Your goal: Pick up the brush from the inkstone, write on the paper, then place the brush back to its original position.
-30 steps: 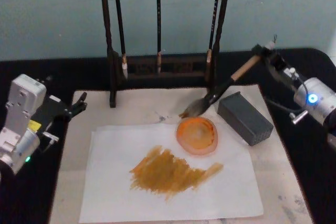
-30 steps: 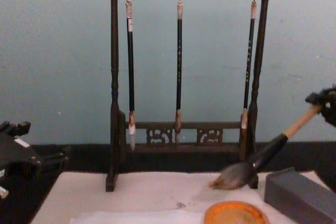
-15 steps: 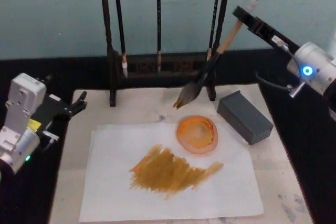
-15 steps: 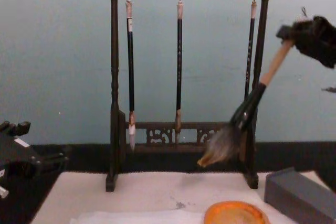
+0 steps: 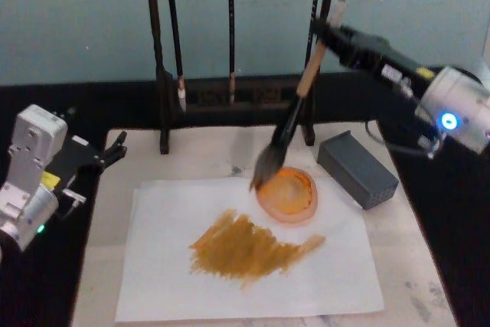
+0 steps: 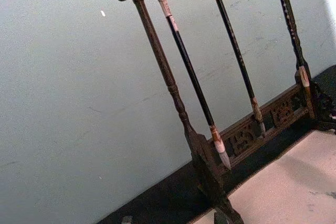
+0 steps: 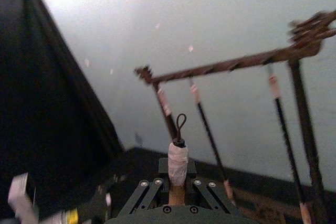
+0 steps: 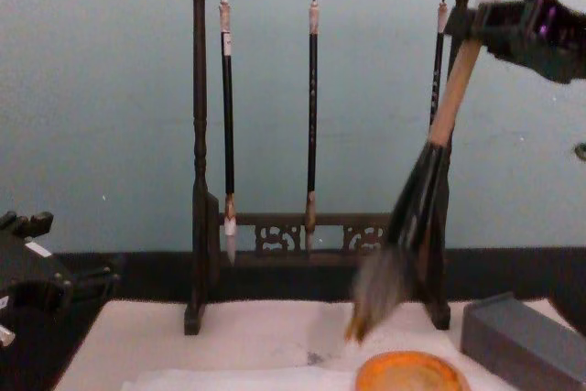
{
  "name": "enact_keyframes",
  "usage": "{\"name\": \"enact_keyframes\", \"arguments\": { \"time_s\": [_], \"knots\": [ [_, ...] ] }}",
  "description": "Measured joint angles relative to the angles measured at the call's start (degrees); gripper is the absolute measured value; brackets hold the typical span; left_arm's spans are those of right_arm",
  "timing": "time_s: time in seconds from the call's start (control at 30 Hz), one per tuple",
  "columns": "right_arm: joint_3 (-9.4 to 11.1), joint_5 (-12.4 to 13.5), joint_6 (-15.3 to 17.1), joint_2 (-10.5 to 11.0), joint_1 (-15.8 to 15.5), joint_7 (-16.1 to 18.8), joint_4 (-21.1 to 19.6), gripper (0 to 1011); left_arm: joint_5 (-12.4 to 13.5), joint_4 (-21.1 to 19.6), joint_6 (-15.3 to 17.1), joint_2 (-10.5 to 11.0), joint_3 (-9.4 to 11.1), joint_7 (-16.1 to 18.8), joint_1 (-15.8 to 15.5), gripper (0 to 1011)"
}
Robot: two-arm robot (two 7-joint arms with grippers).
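my right pincer [image 5: 328, 30] clenched on the brush [image 5: 293, 112], holding it up over the mat [image 5: 99, 254].
i grip the handle just under its white cap. the shaft slants down, tuft at the left rim of the orange dish [image 5: 289, 198] on the paper's [image 5: 321, 281] far edge. my left pincer [image 5: 113, 151] sits parted by the mat's far left corner.

You see the brush [image 5: 293, 105] with a tan wooden handle, a black lower shaft and a bushy hair tuft; its end cap is white, with a cord loop. The paper [image 5: 161, 266] is thin, smooth and matt white. The mat [image 5: 203, 155] beneath looks duller and felt-like. The rack [image 8: 198, 135] is dark carved wood. The block [image 5: 357, 171] is matt grey, and the dish [image 5: 312, 203] is glossy orange.
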Motion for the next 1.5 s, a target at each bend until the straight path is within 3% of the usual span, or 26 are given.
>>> {"name": "enact_keyframes", "arguments": {
  "time_s": [0.27,0.63,0.83,1.0,1.23,1.5],
  "knots": [
    [-1.29,-6.29,-1.53,5.42,-5.23,-0.64,-7.46,169,0.00,0.00,0.00,0.00,0.00,0.00,0.00,1010],
    [0.04,-11.10,-3.98,8.38,-10.29,-0.29,-13.03,169,0.00,0.00,0.00,0.00,0.00,0.00,0.00,1010],
    [0.77,-14.13,-7.33,8.66,-13.28,-0.30,-14.07,169,0.00,0.00,0.00,0.00,0.00,0.00,0.00,1010],
    [0.39,-18.86,-10.77,8.39,-15.81,-0.27,-13.80,169,0.00,0.00,0.00,0.00,0.00,0.00,0.00,1010],
    [-1.30,-24.08,-12.38,7.73,-16.22,1.07,-13.25,169,0.00,0.00,0.00,0.00,0.00,0.00,0.00,1010],
    [-1.88,-26.62,-12.26,7.03,-16.15,2.48,-13.44,169,0.00,0.00,0.00,0.00,0.00,0.00,0.00,1010]
  ]
}}
